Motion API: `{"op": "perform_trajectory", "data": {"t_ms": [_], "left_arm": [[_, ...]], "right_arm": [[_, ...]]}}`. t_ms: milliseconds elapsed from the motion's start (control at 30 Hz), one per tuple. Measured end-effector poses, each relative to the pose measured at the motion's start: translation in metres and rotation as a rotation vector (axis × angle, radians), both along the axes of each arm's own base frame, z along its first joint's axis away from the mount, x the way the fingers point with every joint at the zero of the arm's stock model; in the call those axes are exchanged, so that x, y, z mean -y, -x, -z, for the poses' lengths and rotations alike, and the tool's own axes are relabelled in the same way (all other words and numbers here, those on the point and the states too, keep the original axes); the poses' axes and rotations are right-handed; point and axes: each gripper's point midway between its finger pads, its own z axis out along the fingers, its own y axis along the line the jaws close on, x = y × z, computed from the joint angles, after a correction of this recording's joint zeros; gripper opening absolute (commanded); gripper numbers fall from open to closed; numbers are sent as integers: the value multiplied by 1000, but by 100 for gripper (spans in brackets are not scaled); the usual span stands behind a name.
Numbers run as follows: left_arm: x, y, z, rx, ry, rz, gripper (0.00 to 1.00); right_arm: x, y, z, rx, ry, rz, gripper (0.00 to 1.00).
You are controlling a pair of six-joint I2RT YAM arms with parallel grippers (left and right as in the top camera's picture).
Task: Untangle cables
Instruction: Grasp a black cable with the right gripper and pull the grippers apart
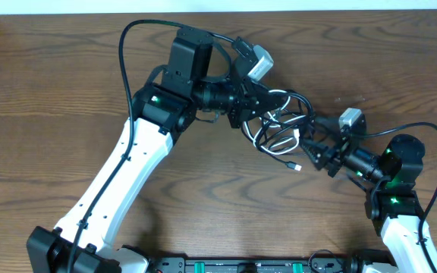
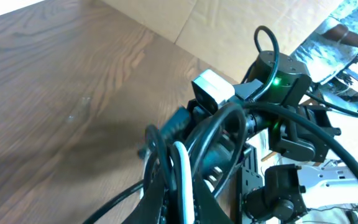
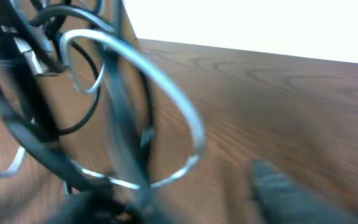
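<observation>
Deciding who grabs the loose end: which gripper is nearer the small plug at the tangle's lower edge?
Right. The right gripper is just above and right of the plug in the overhead view. The left gripper is farther away, at the upper-left side of the cable tangle.

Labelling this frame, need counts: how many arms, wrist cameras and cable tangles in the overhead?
Arms: 2, left arm and right arm
Wrist cameras: 2, left camera and right camera
Cable tangle: 1
Total: 5
</observation>
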Motion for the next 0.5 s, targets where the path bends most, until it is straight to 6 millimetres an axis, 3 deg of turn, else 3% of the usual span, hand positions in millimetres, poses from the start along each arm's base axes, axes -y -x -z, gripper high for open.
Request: {"op": "perform_trajectory", "data": {"t_ms": [500], "left_arm": [[0,-7,5,15,-30,-44,8]], "right_arm": [[-1,1,2,-23,-9,-3,1]]}}
